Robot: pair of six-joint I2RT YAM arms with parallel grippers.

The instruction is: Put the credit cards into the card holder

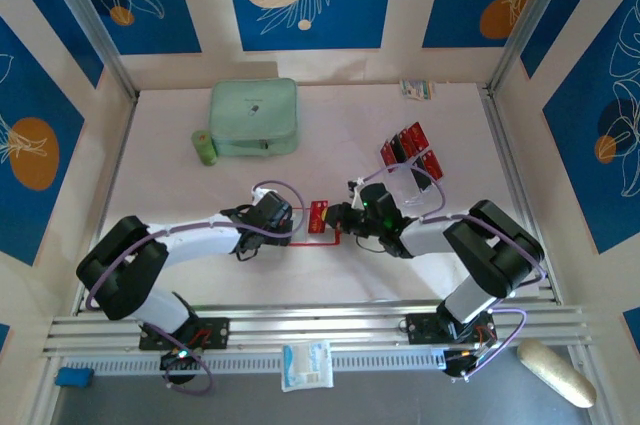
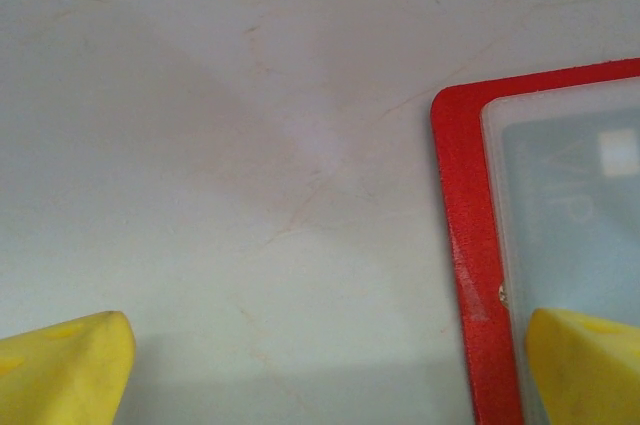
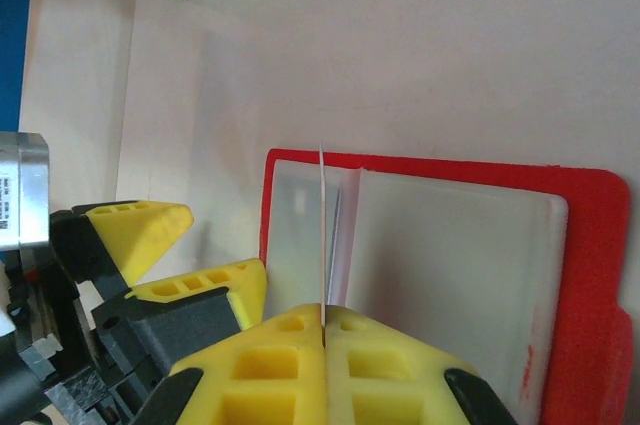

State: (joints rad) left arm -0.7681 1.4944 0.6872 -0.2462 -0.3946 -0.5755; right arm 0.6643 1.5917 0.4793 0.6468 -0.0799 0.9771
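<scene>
Right gripper [image 3: 324, 320] is clamped shut on one credit card [image 3: 322, 230]. In the right wrist view the card is edge-on, a thin pale line running straight out from between the yellow fingertips. It stands upright over the open card holder [image 3: 590, 275] and lines up with the seam between two clear sleeves. From the top camera the same card shows a red face, and its long axis runs roughly near-to-far with a slight tilt. The holder lies open and flat on the table, mid-table between the two grippers, with its long axis left-right, a red border and the clear sleeves facing up. Left gripper [image 2: 330, 350] has its jaws spread wide and holds nothing. One fingertip [image 2: 580, 365] sits over the holder's near corner, the other is off on bare table. Under the sleeve in the left wrist view there's a greyish card with faint lettering that looks like "VIP", can't confirm. The remaining credit cards [image 1: 408, 140] are red and black and sit in the clear stand [image 1: 415, 183] on the right side of the table, well apart from the holder. Far-left there's a mint-green case [image 1: 254, 117] with a green tube [image 1: 205, 148] just beside it. The tube carries a barcode label, its text too small to read.
</scene>
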